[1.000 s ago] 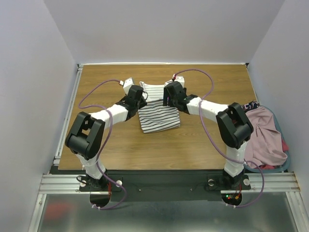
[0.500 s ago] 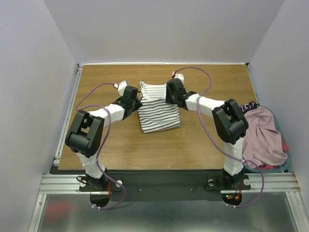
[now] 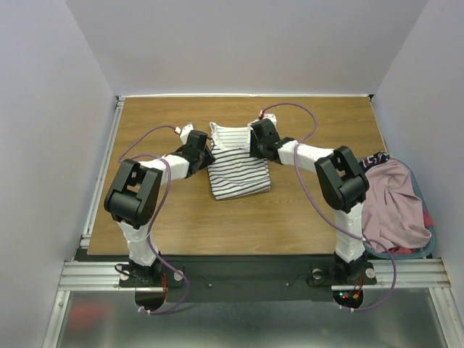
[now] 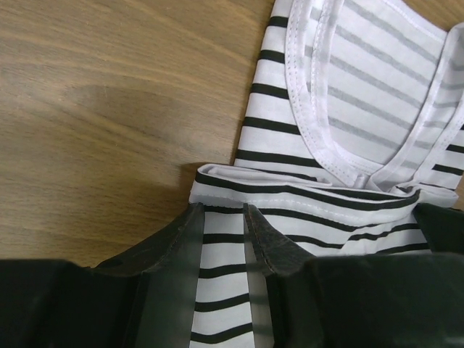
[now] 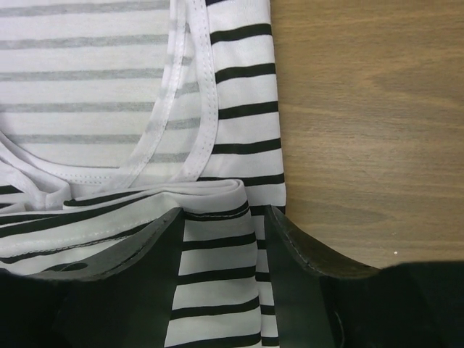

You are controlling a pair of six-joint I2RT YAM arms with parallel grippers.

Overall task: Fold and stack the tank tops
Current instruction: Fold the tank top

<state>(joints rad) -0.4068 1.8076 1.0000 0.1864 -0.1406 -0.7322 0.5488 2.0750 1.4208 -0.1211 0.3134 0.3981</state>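
Observation:
The white, black-striped tank top lies partly folded mid-table, its scoop neckline at the far end. My left gripper is at its left edge, part open around a doubled hem of striped cloth. At the right edge, my right gripper is half open around a rolled fold of the same top, jaws fairly wide apart. The pink tank top lies crumpled in a basket at the right, away from both grippers.
The basket hangs off the table's right edge, with a dark navy garment and a bit of red cloth beside the pink top. Bare wood surrounds the striped top.
Both grippers have moved down at the striped top. The right jaws have narrowed around the fold.

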